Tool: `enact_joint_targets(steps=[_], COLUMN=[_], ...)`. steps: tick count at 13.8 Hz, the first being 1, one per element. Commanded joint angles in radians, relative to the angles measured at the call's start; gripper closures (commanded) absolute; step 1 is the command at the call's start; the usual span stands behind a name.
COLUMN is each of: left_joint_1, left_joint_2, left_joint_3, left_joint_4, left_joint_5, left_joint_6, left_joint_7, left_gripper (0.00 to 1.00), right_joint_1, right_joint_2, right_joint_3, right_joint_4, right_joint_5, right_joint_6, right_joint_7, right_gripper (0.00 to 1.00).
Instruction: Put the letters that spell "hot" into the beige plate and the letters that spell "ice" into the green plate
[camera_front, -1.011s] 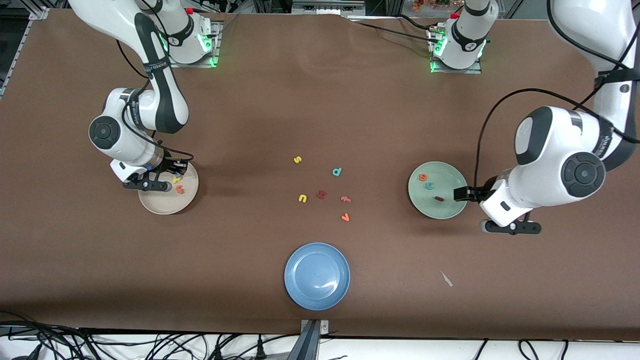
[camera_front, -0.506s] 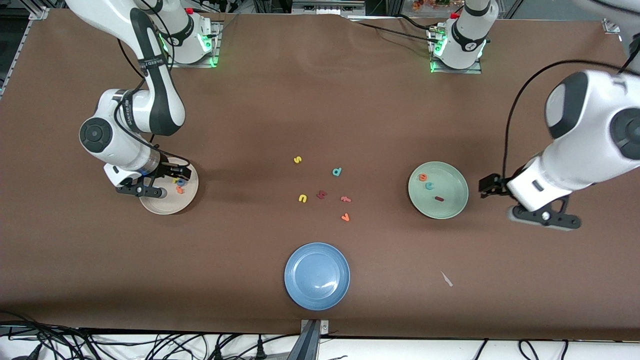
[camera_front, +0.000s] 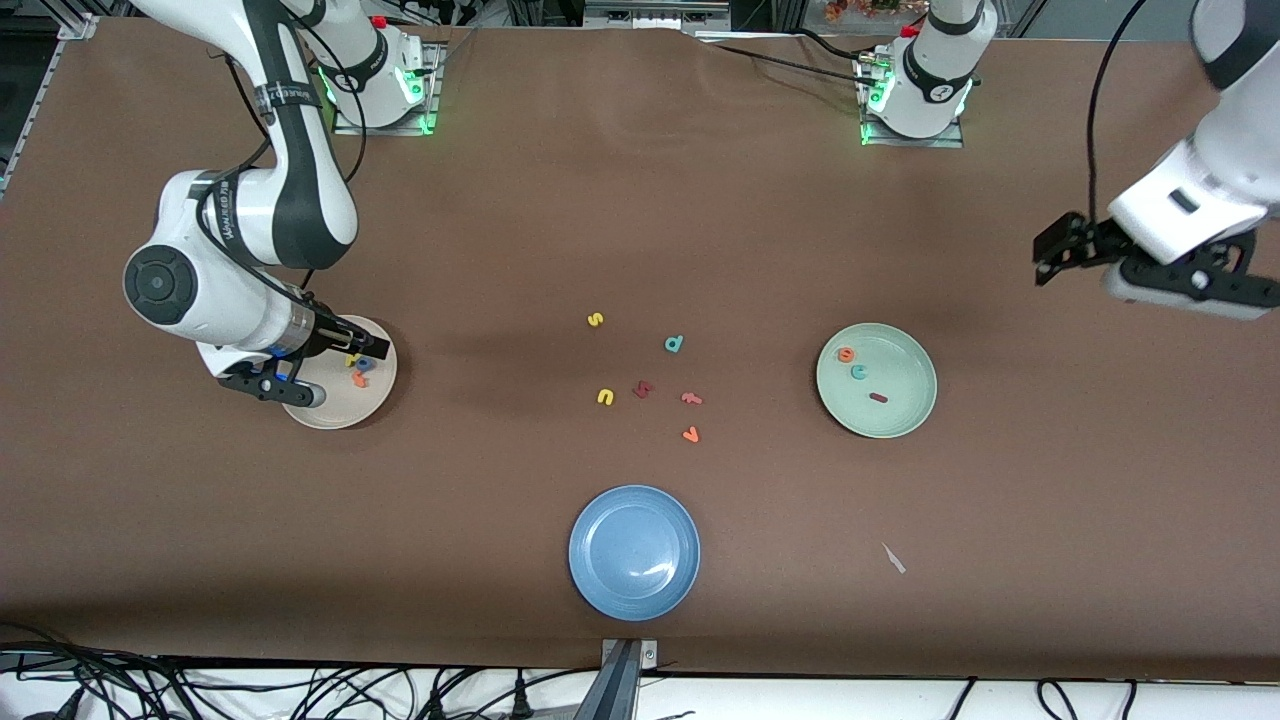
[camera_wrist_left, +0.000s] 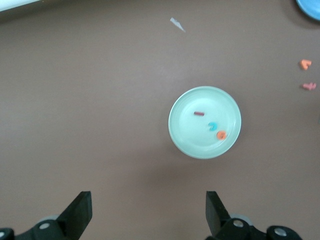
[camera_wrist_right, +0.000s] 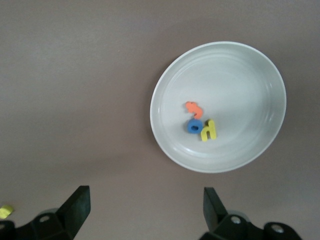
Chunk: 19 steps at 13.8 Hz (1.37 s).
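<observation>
The beige plate (camera_front: 330, 418) (camera_wrist_right: 235, 75) lies at the right arm's end of the table. In it, close together, are the yellow "h" (camera_front: 352, 358) (camera_wrist_right: 209, 130), the blue "o" (camera_front: 365, 365) (camera_wrist_right: 194, 126) and the orange "t" (camera_front: 358, 380) (camera_wrist_right: 194, 109). My right gripper (camera_front: 352, 350) (camera_wrist_right: 145, 197) hangs open and empty over the plate's rim. The green plate (camera_front: 895, 420) (camera_wrist_left: 200, 145) holds the orange "e" (camera_front: 846, 353) (camera_wrist_left: 221, 135), the teal "c" (camera_front: 858, 372) (camera_wrist_left: 213, 126) and the dark red "i" (camera_front: 879, 398) (camera_wrist_left: 199, 114). My left gripper (camera_front: 1060, 245) (camera_wrist_left: 148, 200) is open and empty, high over bare table away from the green plate.
A blue plate (camera_front: 634, 552) sits near the front camera at mid table. Loose letters lie in the middle: yellow "s" (camera_front: 595, 320), teal "d" (camera_front: 675, 344), yellow "u" (camera_front: 605, 397), a dark red letter (camera_front: 643, 389), a salmon letter (camera_front: 691, 399), an orange letter (camera_front: 690, 434). A white scrap (camera_front: 893, 558) lies nearer the camera.
My right gripper opened, leaving the blue "o" in the beige plate, and drew back a little. My left arm swung up and away from the green plate toward the robots' bases.
</observation>
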Motion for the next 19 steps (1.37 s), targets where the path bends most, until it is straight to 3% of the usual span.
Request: enact_joint_targets(steps=[1,2,5,6,8,11,15,19], left_joint_1=[-0.011,-0.028,-0.056,-0.056,-0.053,-0.057,-0.047,-0.007], left_joint_2=[-0.036,-0.036,-0.033,-0.030,0.028,0.039,0.039,0.044], left_joint_3=[0.036,0.049,0.052,0.049,0.047,0.046,0.046,0.052], left_joint_4=[-0.032,-0.029,-0.022,-0.006,0.105,0.138,0.182,0.196], left_joint_5=[-0.028,-0.028,-0.028,-0.028,-0.028,-0.028,-0.028,-0.139], left_joint_6=[0.001,0.001,-0.001,-0.019,-0.115,-0.146,-0.201,-0.217], left_joint_7=[0.063,0.063,0.054,0.046,0.019,-0.021,-0.020,-0.015], left_gripper=[0.00,0.00,0.00,0.00,0.00,0.00,0.00,0.00], right_joint_1=[-0.020,-0.079,-0.401,-0.472,-0.520,-0.587,-0.655,-0.689], right_joint_2=[-0.007,-0.019,-0.094,-0.122,-0.166,-0.250,-0.370,-0.406], right_joint_3=[0.031,0.092,0.400,0.456,0.467,0.537,0.574,0.582], right_joint_4=[0.071,0.082,0.079,0.070,0.068,0.059,0.070,0.091], right_joint_5=[-0.008,-0.017,-0.065,-0.068,-0.080,-0.238,-0.241,-0.241], right_joint_6=[-0.072,-0.081,-0.081,-0.084,-0.119,-0.140,-0.189,-0.304], right_joint_7=[0.044,0.042,0.016,-0.005,-0.022,-0.206,-0.216,-0.214], right_gripper=[0.00,0.00,0.00,0.00,0.00,0.00,0.00,0.00])
